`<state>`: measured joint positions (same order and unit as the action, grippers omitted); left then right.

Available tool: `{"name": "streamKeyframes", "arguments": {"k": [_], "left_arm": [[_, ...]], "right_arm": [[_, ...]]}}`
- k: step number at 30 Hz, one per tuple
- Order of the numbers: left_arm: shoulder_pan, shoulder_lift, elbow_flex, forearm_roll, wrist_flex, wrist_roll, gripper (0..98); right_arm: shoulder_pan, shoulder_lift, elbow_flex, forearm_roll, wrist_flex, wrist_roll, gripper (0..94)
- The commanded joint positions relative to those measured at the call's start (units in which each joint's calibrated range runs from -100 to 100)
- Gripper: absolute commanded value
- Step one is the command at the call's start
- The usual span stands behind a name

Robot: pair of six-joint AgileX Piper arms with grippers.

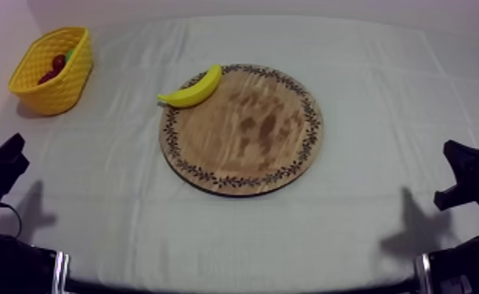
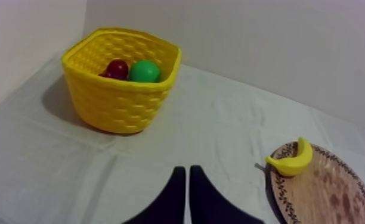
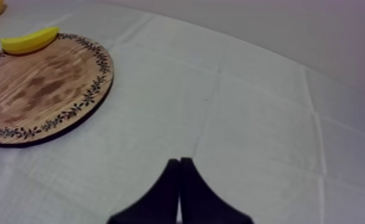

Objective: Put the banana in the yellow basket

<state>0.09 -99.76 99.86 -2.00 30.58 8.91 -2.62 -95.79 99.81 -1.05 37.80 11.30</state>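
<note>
Two grippers: the left gripper [image 2: 188, 174] and the right gripper [image 3: 179, 162] each hover over their own side of the table, well apart from each other.
Left jaws: clenched on nothing, the black fingers [image 2: 174, 193] lie together as a narrow wedge above the grey-white cloth [image 1: 383, 86].
Right jaws: clenched and empty, the fingers [image 3: 188, 190] are pressed into one wedge over bare cloth.
Banana [image 1: 192, 89]: it lies on the rim of the round wooden board [image 1: 246, 133], one end jutting past the edge. It is ahead of the left jaws and off to their right, and ahead of the right jaws and far off to their left. It is well apart from both.
Board: flat on the cloth between the two grippers, nearer the middle of the table than either pair of jaws. Its patterned rim runs under the banana.
Yellow basket [image 2: 116, 104]: upright, ahead of the left jaws and to their left, and well apart from the banana and the board.
Basket contents: a small red fruit [image 2: 117, 68] sits just beside a round green fruit [image 2: 144, 71], whose kind I cannot tell.
</note>
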Motion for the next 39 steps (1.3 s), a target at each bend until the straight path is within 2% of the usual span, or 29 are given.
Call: {"name": "streamKeyframes", "arguments": {"k": [1,19,30,34,39], "left_arm": [[0.01,0.01,0.03,-0.03,-0.02,0.0,0.1],[0.01,0.01,0.03,-0.03,-0.02,-0.01,0.1],[-1.78,0.01,0.03,-0.38,0.97,-0.84,0.1],[-1.9,0.9,-0.01,-0.41,1.54,0.01,0.1],[-1.8,6.62,-0.31,-0.46,-2.57,0.73,0.0]], "right_arm": [[0.01,0.03,-0.03,0.0,0.02,-0.04,0.2],[0.01,0.03,-0.03,0.0,0.02,-0.04,0.2],[0.01,0.03,-0.03,0.0,0.02,-0.08,0.2],[0.01,0.03,-0.03,0.0,0.02,-0.07,0.2],[0.01,0.03,-0.03,0.0,0.02,-0.07,0.2]]}}
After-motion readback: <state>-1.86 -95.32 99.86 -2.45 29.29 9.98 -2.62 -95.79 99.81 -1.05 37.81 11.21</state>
